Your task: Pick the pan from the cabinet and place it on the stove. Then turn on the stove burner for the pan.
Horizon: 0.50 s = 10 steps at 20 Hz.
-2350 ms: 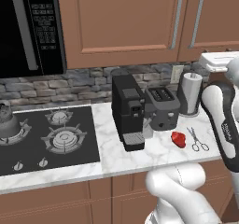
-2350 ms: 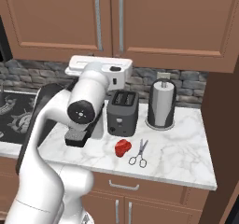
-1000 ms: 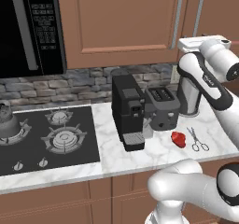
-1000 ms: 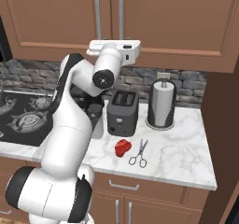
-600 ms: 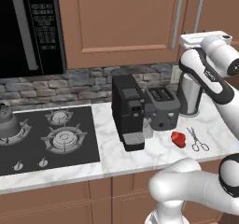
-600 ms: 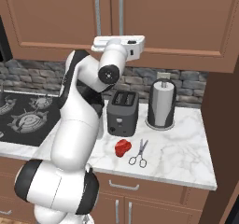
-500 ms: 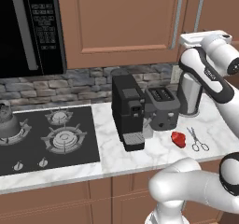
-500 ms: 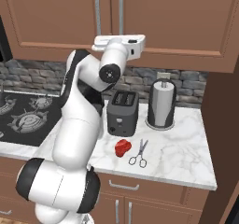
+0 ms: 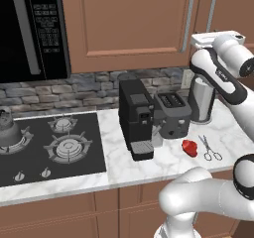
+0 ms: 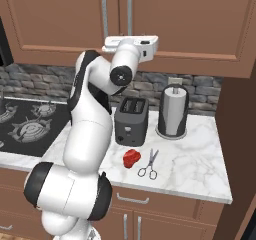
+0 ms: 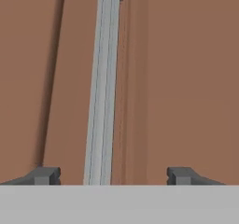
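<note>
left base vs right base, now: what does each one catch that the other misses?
Left base view: the microwave, the kettle on the stove and the black coffee machine. Right base view: the lower drawer front with its handle. Shared: the cabinet doors shut, toaster, paper towel roll, scissors, red item.

Two cabinet handles (image 10: 104, 15), one toaster (image 10: 130, 119)
</note>
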Available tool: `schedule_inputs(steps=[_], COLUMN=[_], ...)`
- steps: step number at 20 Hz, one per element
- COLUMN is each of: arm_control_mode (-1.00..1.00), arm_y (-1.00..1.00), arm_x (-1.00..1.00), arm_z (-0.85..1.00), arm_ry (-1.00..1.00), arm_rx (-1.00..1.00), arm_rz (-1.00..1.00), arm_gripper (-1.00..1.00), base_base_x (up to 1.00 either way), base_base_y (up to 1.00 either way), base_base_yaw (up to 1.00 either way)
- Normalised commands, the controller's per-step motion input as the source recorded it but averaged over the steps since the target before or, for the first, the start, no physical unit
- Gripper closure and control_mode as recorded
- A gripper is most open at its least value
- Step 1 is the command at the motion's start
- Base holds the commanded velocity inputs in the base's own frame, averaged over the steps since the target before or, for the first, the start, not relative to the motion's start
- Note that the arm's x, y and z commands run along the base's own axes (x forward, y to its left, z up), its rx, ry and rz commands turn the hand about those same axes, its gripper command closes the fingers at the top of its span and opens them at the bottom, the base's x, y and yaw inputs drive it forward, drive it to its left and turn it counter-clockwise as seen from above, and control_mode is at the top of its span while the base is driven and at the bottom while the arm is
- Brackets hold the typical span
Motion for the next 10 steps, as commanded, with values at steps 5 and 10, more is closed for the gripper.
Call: schedule_inputs(steps=[5,10], arm_control_mode=[-1.00,-1.00], arm_y=[0.02,0.18], arm_x=[0.28,0.20], arm_z=[0.00,-0.04], arm_ry=[0.02,0.01], arm_rx=[0.00,-0.02], arm_rz=[0.00,0.00], arm_gripper=[1.00,1.00], base_base_x=[0.00,0.00], base_base_y=[0.00,0.00], base_base_yaw=[0.00,0.00])
